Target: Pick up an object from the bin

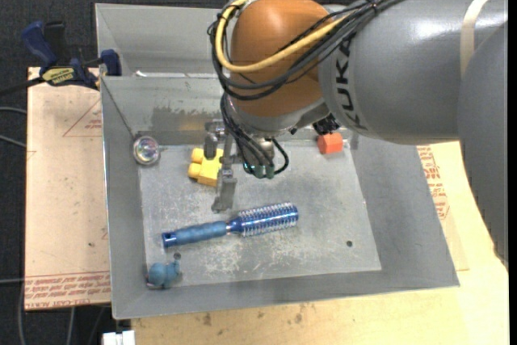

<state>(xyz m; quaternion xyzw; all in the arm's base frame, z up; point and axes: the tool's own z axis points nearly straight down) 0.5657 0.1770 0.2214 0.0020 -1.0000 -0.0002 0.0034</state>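
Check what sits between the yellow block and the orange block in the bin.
Camera view: the gripper hangs between them, close beside the yellow block; the bin floor that shows from there to the orange block is bare.

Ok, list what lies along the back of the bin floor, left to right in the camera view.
Shiny round thing → yellow block → orange block. The blue brush lies nearer and spans too wide to place.

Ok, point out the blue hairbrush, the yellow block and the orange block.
blue hairbrush (pixel 230 228): camera view, where the handle meets the bristles.
yellow block (pixel 201 167): camera view, its left part.
orange block (pixel 329 144): camera view, its top face.
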